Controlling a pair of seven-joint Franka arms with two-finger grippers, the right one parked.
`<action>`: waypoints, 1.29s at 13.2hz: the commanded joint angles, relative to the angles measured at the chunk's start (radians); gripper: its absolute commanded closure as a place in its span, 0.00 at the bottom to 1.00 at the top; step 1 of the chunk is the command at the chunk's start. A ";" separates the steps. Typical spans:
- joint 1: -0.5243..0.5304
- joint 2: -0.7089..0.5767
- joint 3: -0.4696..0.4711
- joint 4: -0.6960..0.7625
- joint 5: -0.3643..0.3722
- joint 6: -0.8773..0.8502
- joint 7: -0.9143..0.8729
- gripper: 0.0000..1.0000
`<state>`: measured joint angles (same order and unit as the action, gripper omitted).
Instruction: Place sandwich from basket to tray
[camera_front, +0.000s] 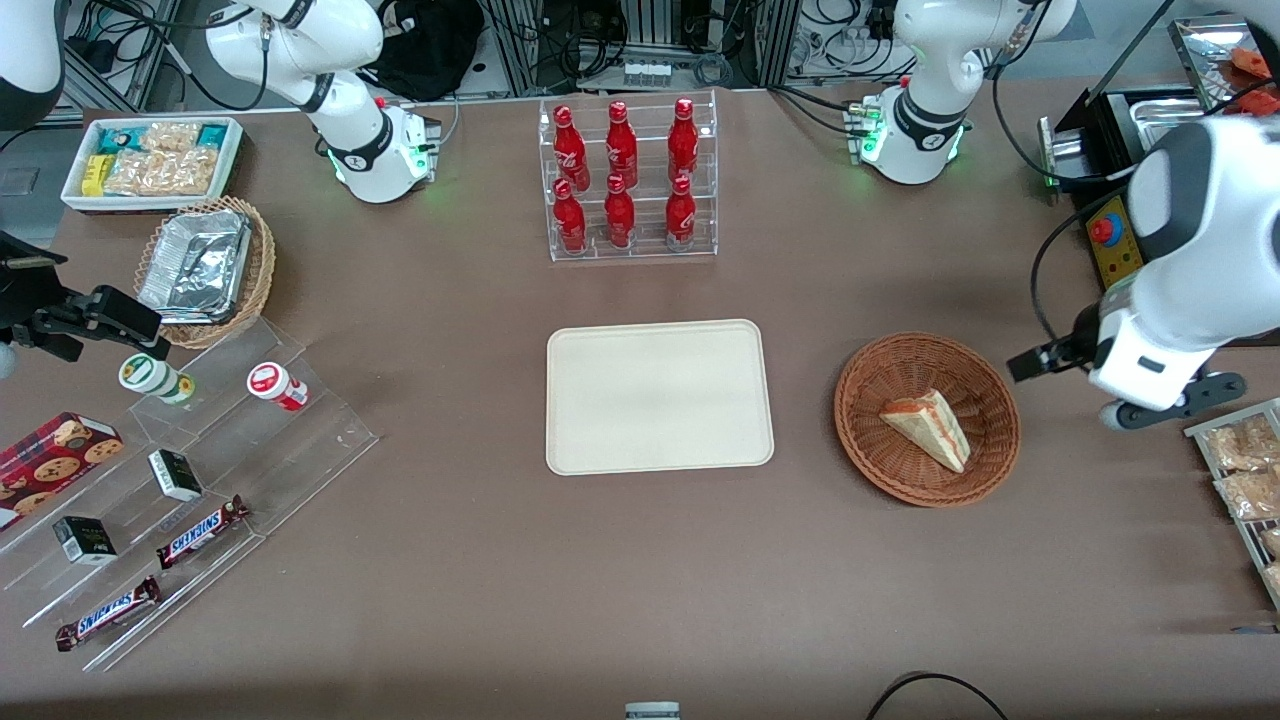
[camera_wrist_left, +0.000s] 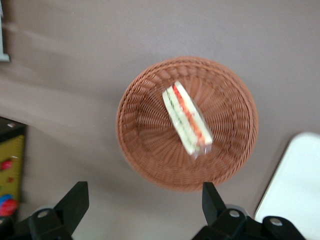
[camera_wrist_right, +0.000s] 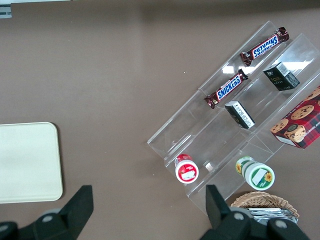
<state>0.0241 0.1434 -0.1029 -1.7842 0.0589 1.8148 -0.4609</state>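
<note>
A: One sandwich (camera_front: 928, 427) logged, a triangular wedge of pale bread with red and green filling layers, clear wrap visible at one end in my wrist view. It lies on its side in the basket (camera_front: 880, 470), a round reddish-brown wicker one.

B: Gripper?

A: The gripper (camera_wrist_left: 145, 200) hangs above the table just beside the basket, toward the working arm's end. Fingers (camera_wrist_left: 74, 202) spread wide, holding nothing.

B: Tray?

A: The tray (camera_front: 600, 440), cream, rounded corners, low rim, sits beside the basket toward the parked arm's end, a strip of brown table between them. Nothing stands in that strip.

B: Anything else nearby?

A: Six red bottles (camera_front: 620, 175) in a clear rack, farther from the front camera than the tray. Toward the parked arm's end: a stepped clear stand with two bars reading "SNICKERS" (camera_front: 200, 530), small dark boxes, two capped jars, a red cookie box. Other labels I cannot read.
</note>
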 joint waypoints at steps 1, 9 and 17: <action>0.000 -0.062 -0.026 -0.171 0.007 0.151 -0.199 0.00; -0.006 -0.036 -0.058 -0.403 0.018 0.500 -0.538 0.00; -0.006 0.038 -0.077 -0.414 0.018 0.604 -0.578 0.00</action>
<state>0.0193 0.1637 -0.1751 -2.1958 0.0598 2.3808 -1.0025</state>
